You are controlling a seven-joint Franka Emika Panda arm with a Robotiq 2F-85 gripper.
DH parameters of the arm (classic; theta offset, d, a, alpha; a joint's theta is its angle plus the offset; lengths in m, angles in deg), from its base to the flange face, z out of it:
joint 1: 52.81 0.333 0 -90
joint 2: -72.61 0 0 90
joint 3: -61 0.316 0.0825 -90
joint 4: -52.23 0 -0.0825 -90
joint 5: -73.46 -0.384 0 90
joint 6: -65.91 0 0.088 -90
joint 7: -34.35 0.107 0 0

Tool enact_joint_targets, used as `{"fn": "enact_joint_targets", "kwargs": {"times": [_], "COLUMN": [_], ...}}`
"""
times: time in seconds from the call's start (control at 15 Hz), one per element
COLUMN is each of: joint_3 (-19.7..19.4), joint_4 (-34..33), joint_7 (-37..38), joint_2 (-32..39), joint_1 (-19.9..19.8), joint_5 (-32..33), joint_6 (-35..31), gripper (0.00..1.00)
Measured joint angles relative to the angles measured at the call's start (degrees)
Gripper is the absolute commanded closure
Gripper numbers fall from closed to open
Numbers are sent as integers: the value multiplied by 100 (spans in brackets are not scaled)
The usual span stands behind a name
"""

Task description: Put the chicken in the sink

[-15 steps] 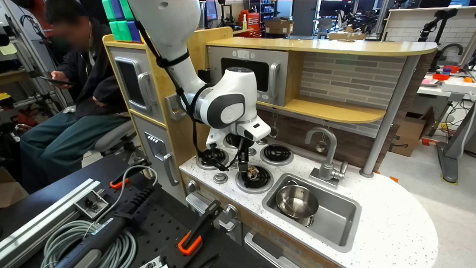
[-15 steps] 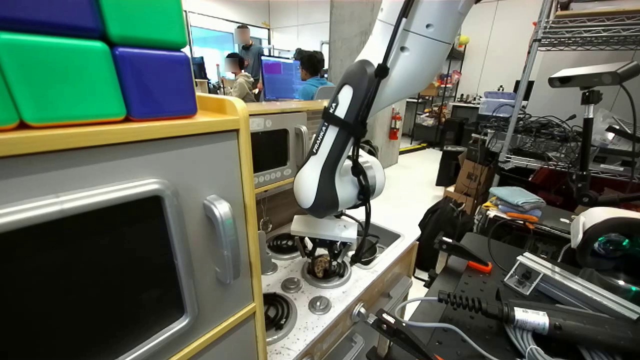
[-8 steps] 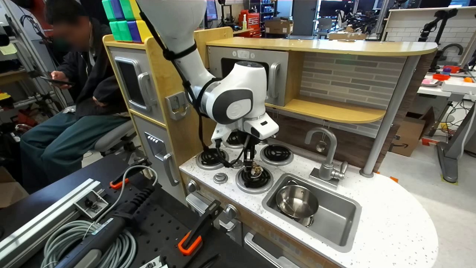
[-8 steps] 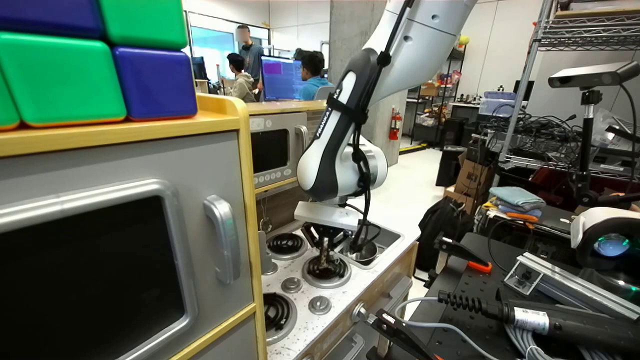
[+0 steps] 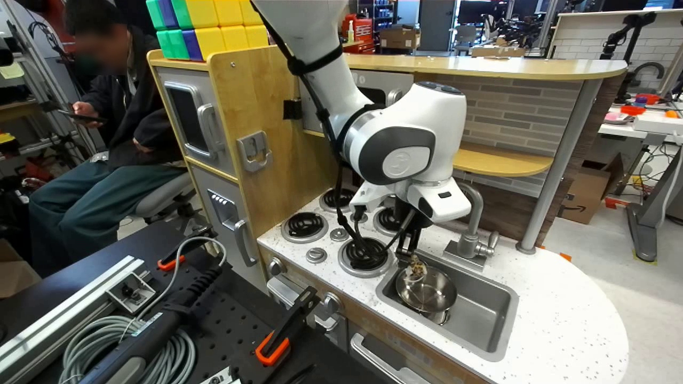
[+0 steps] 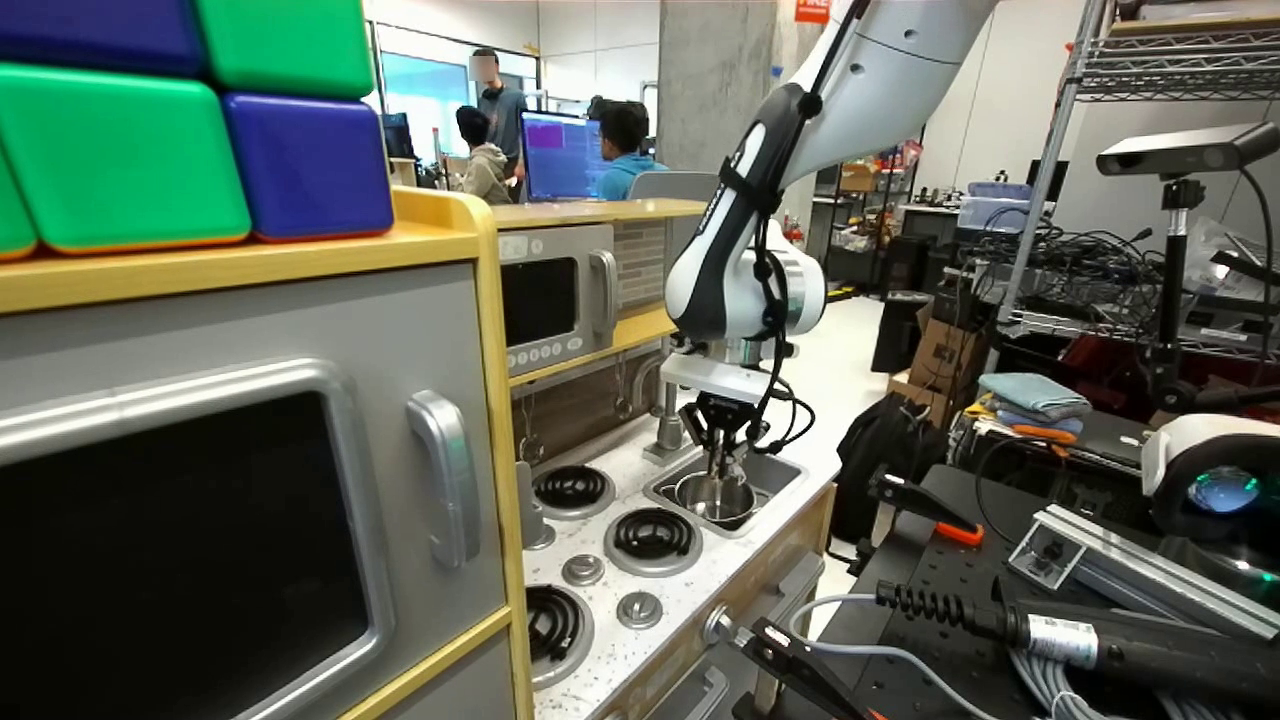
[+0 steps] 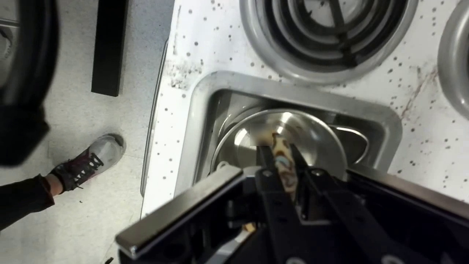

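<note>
My gripper (image 5: 408, 252) is shut on the chicken (image 5: 416, 268), a small tan lump with brown mottling. It hangs at the fingertips, over the shiny round metal pot (image 5: 427, 298) in the sink (image 5: 483, 320). In the wrist view, the chicken (image 7: 284, 156) shows pinched between the two black fingers (image 7: 266, 161), with the pot (image 7: 324, 146) right beneath and the sink rim (image 7: 227, 79) around. In an exterior view, the gripper (image 6: 720, 460) points down over the pot (image 6: 715, 500); the chicken is mostly hidden there. I cannot tell whether it is inside the pot's mouth.
A faucet (image 5: 472, 229) stands at the back edge of the sink. Black coil burners (image 5: 365, 254) lie on the counter beside the sink. A wooden shelf (image 5: 496, 160) is above the back of the counter. A black table with cables (image 5: 128, 346) stands in front.
My gripper has carried the chicken from above the front burner across to above the pot in the sink. The burner beneath it is now uncovered. The pot has not moved.
</note>
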Motion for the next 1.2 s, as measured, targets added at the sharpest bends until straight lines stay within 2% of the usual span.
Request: {"fn": "enact_joint_targets", "kwargs": {"times": [0.07, 0.13, 0.67, 0.8, 1.07, 1.2], "joint_3": [-8, -7, 229, 408, 776, 828], "joint_4": [-65, -130, -360, -274, 307, 662], "joint_7": [45, 70, 7, -240, -1233, -1811], "joint_2": [51, 103, 97, -149, -1234, -1874], "joint_1": [-61, -107, -246, -353, -740, -897], "joint_5": [-34, -93, -411, -511, -904, -1226], "joint_6": [3, 3, 4, 165, 1219, 1883], "gripper": [64, 62, 4, 0, 0, 0]}}
